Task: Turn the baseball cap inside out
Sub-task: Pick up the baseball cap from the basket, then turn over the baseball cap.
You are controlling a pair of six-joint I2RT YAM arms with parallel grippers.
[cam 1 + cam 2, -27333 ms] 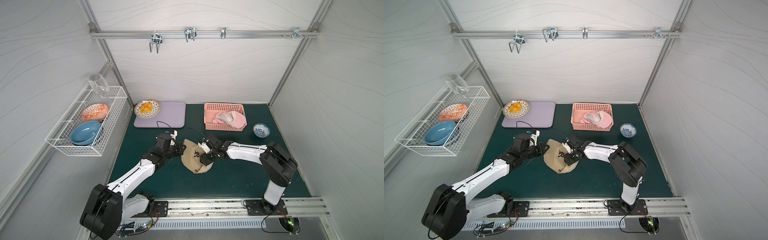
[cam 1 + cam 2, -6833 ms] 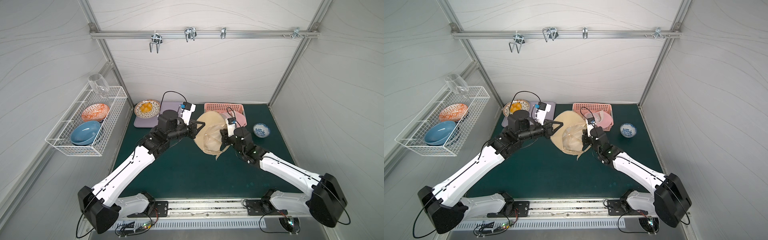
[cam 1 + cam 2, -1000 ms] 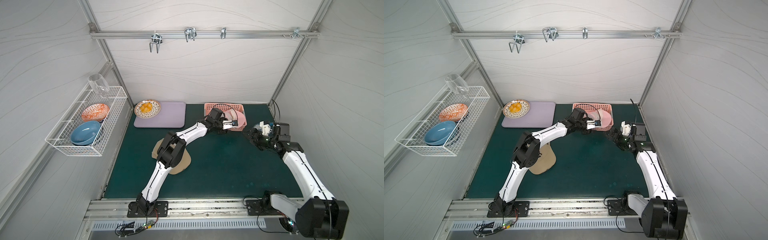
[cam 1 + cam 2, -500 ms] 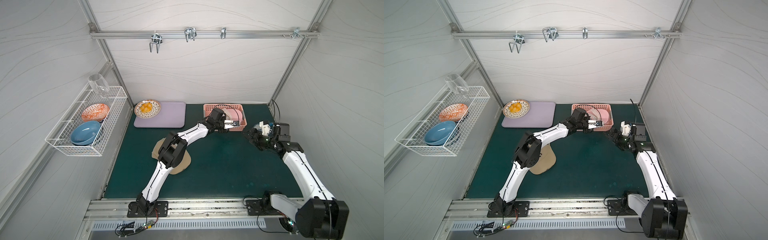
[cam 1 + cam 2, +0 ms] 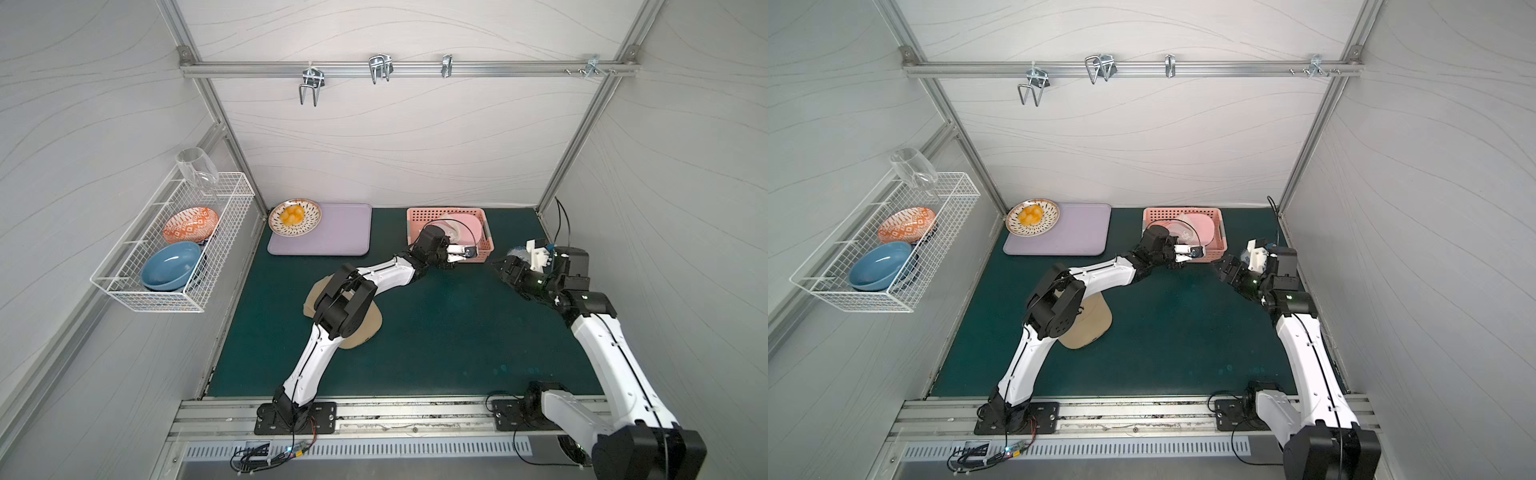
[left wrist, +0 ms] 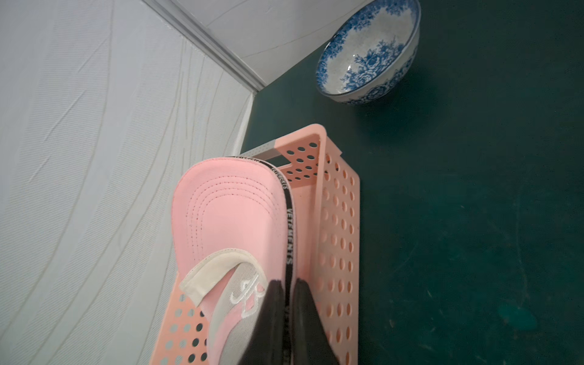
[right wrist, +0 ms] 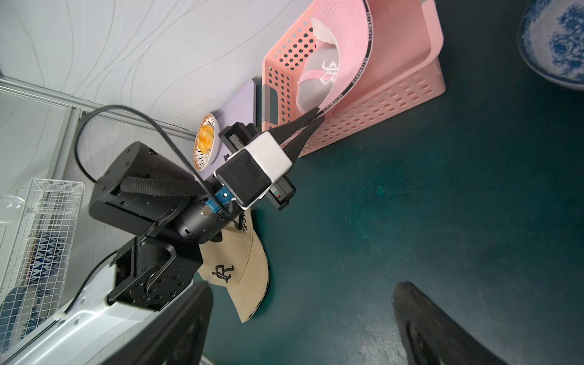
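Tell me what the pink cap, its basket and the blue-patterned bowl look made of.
The pink cap: woven fabric, matte; stitched rows on the brim, embroidered logo.
The pink basket: likely moulded plastic, smooth, slight sheen; even punched holes.
The bowl: probably glazed ceramic; glossy, blue floral pattern on white.

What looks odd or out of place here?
The pink cap sticks up out of the pink basket, its black band pinched by the left end effector; the tan cap lies under that arm.

The left hand (image 5: 473, 252) reaches the front wall of the basket (image 5: 415, 216) with a pink cap (image 5: 469, 226) in it, while a tan cap (image 5: 365, 328) lies on the tabletop (image 5: 436, 340) under that arm's elbow.
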